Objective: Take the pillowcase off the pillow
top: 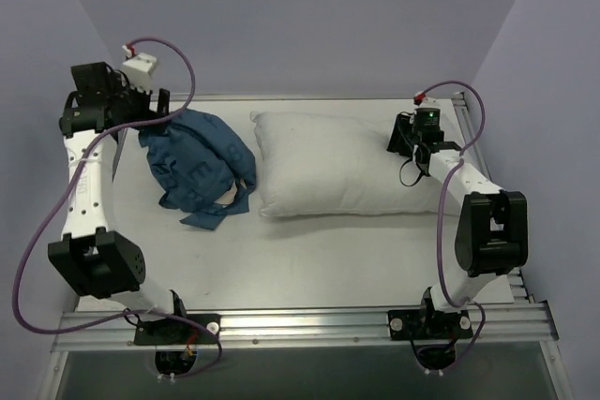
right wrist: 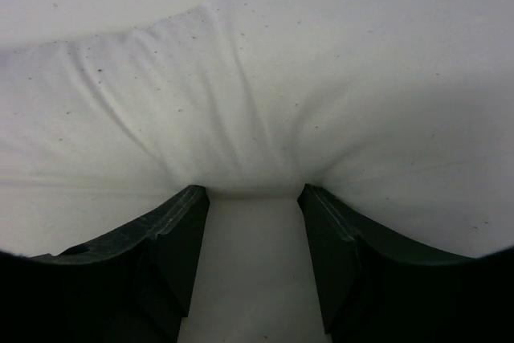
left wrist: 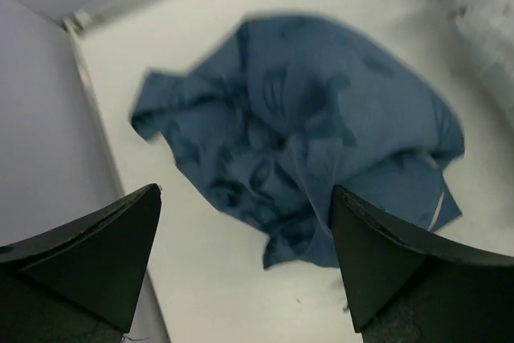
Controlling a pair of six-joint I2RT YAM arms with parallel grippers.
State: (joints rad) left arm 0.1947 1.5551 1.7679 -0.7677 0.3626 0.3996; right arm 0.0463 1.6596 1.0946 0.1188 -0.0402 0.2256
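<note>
The blue printed pillowcase [top: 199, 168] lies crumpled on the table's left side, fully off the pillow, touching its left edge at most. In the left wrist view the pillowcase [left wrist: 305, 142] spreads below my left gripper [left wrist: 245, 190], which hangs open above its near edge with nothing between the fingers. That left gripper [top: 155, 108] sits at the cloth's back left. The plain white pillow [top: 328, 164] lies in the middle. My right gripper [top: 403, 142] is at its right end, jaws apart, tips pressed into the pillow [right wrist: 257, 94], white fabric showing between the fingers of the right gripper [right wrist: 253, 192].
The white table [top: 309, 250] has a metal rail [top: 300, 325] along its near edge and another rail [top: 469, 128] on the right side. Purple walls close in on the left, back and right. A corner of the pillow [left wrist: 482, 6] shows in the left wrist view.
</note>
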